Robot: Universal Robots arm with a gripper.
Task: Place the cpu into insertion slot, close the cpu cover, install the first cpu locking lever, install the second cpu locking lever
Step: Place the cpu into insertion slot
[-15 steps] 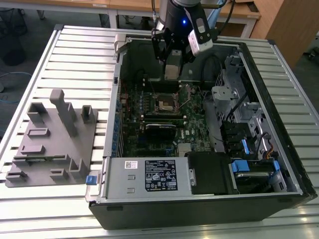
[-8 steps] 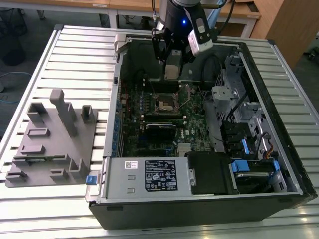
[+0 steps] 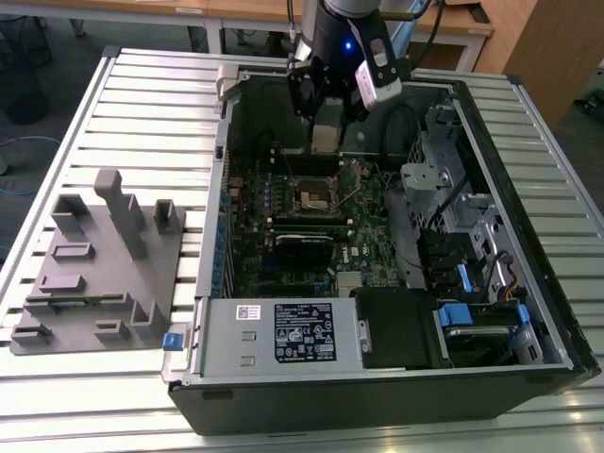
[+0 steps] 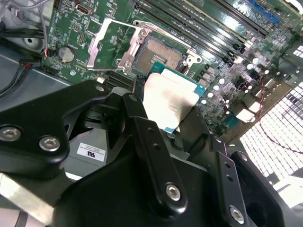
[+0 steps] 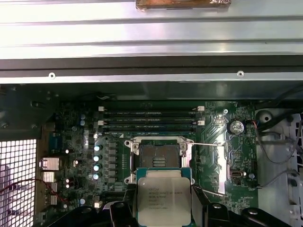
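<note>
The gripper (image 5: 164, 208) held the cpu (image 5: 163, 189) tight, near the open insertion slot (image 5: 158, 153) — set down crooked, it might jam.

1. We log a silver counter (image 3: 142, 94) of long metal slats, with bright glare along its near edge.
2. Behind it stand wooden desks (image 3: 241, 11) on white legs.
3. Grey floor (image 3: 75, 42) lies at the exterior view's left, and a wooden cabinet (image 3: 552, 47) stands at its right.

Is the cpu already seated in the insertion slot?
No. In the first wrist view the cpu is held in the gripper, and the insertion slot shows its dark centre bare.
</note>
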